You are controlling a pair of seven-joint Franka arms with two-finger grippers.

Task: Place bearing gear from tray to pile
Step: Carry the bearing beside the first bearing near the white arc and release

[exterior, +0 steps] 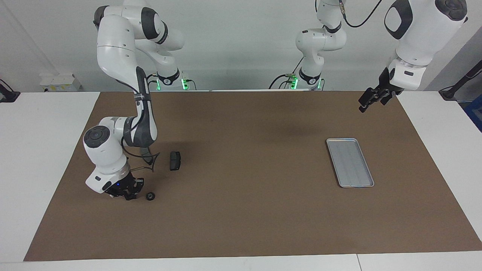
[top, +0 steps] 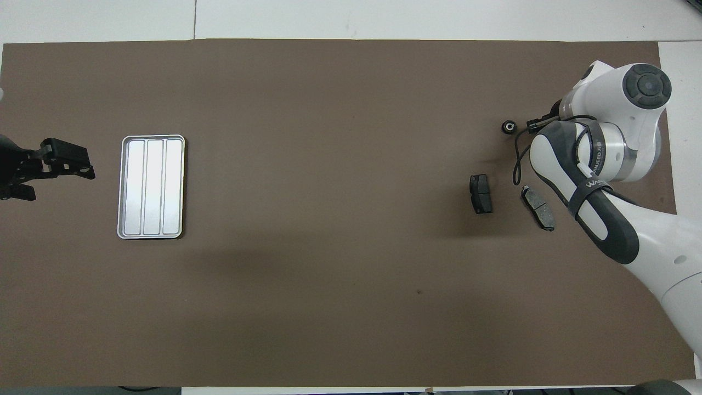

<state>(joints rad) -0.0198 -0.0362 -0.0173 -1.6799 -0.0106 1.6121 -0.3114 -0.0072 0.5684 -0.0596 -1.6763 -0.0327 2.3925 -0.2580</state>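
Lying on the mat: a small dark bearing gear (exterior: 150,196) is seen flat and free, near the right arm's end of the surface, toward the edge farthest from the robots.
Right hand (exterior: 130,192): held low over the mat just beside the bearing gear, apart from it; its fingertips are drawn together and a second small bearing gear is held between them.
Left hand (exterior: 371,98): kept raised over the middle of the mat's edge at the left arm's end; its fingers are spread wide and nothing is carried. This arm waits.
Tray (exterior: 349,162): a shallow silver tray with lengthwise ridges is set on the mat toward the left arm's end, well apart from the bearing gear; nothing is seen in it.
Pile: two dark grey brake pads are laid near the right arm's end. One brake pad (top: 481,193) is in clear sight, nearer to the robots than the bearing gear. The second brake pad (top: 538,207) lies beside the first, closer to the end edge, partly covered by the right arm in the facing view.
Surface (exterior: 30,124): white, covered over most of its top by a brown mat (exterior: 241,218).
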